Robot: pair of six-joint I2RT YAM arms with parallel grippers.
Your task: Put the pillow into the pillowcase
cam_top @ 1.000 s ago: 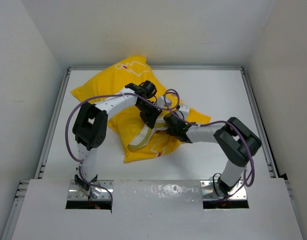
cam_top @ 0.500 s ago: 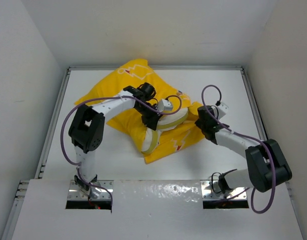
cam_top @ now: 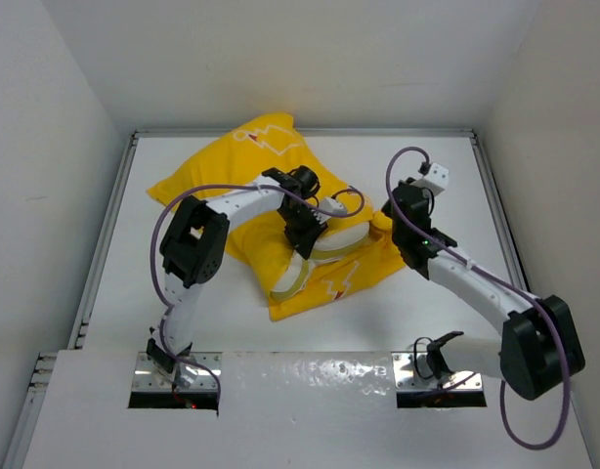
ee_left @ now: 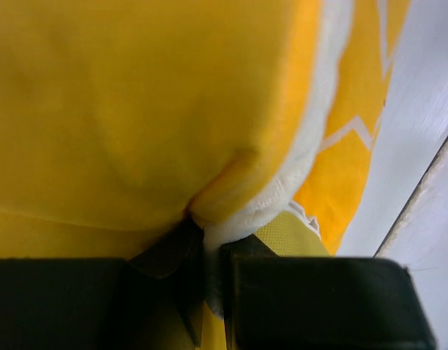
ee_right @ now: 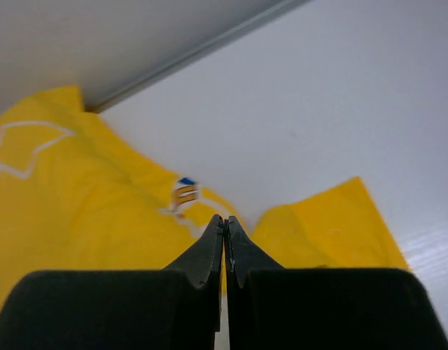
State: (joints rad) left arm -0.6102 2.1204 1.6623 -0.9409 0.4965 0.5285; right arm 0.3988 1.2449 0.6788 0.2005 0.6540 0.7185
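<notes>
Holding pillow (cam_top: pixel 345 234) part-sheathed in pillowcase (cam_top: pixel 243 166), mid-counter (cam_top: pixel 449 161).
Pinching pillow's cream rim plus yellow cloth in left claw (ee_left: pixel 206 244), clamped tight; holding nothing in right claw (ee_right: pixel 224 222), fully closed above the pillowcase.

Bright, even light falls from above on my white table (cam_top: pixel 447 186). Soft, faint shadows lie under my arms and along the bright yellow thin fabric pillowcase (cam_top: pixel 227 161). Glare speckles the glossy white panel (cam_top: pixel 310 376) at the near edge. Left wrist view: blurred, too close to focus; the cream-white quilted pillow (ee_left: pixel 304 168) is soft-edged and my left gripper (ee_left: pixel 209 251) is a black shape. Right wrist view: greyer, hazy toward the far edge.
</notes>
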